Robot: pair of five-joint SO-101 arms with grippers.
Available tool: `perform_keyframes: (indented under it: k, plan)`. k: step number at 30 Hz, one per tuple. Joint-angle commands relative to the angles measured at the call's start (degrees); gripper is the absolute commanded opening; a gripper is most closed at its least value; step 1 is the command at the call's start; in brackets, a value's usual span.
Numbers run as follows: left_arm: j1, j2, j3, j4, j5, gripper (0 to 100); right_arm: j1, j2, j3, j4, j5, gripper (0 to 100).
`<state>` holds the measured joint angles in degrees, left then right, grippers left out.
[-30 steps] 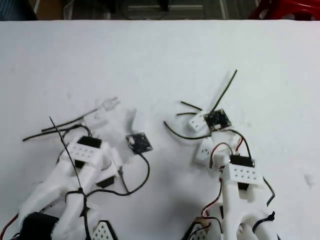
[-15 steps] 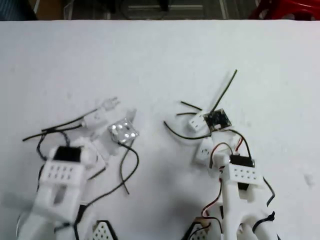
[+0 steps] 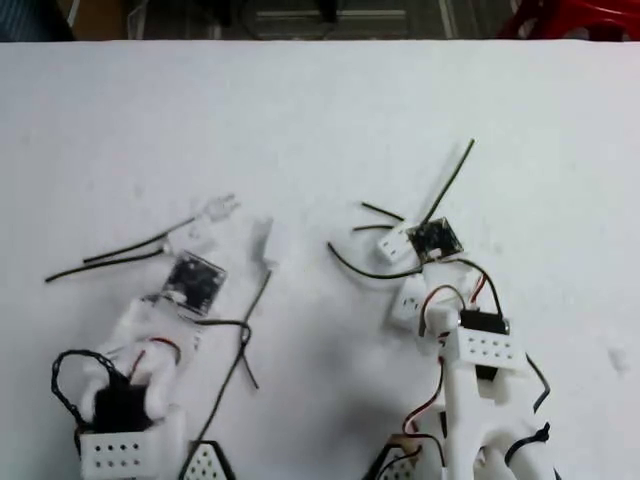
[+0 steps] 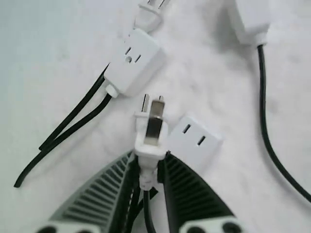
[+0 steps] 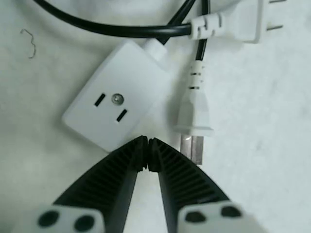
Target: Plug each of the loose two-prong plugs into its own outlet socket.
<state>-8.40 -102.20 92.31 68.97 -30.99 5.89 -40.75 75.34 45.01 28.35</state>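
- The left gripper is clamped on a white two-prong plug. Its prongs point toward a white outlet block, and a second outlet lies just beside the plug.
- The right gripper is pinched together on nothing, at the edge of a third outlet, with a loose plug beside it.
- No plug looks seated yet, so all the plugging appears left to do.

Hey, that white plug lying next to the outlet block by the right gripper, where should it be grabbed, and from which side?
Pinch the white plug across its moulded body, behind the flange, coming down from above. It lies flat with its prongs towards the right gripper, so they are left free. The outlet block sits close alongside, so probably one finger must enter that gap.
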Motion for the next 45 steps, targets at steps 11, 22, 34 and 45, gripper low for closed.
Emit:
perform_keyframes:
  k: [11,22,34,45]
  plan:
    - [-12.9,1.7,-1.5,-6.9,8.6,2,-8.6,-0.9,-32.6,21.1,-0.4,2.0]
    - [-14.9,1.7,-1.9,-6.9,8.8,2,-33.5,24.7,-54.6,14.3,-9.3,2.0]
    - [-14.6,1.7,-1.8,-6.9,8.7,2,-40.7,58.7,-80.4,9.1,-9.3,2.0]
    - [-13.4,1.7,-1.8,-6.7,8.7,2,-41.2,63.8,-85.9,19.6,-9.3,2.0]
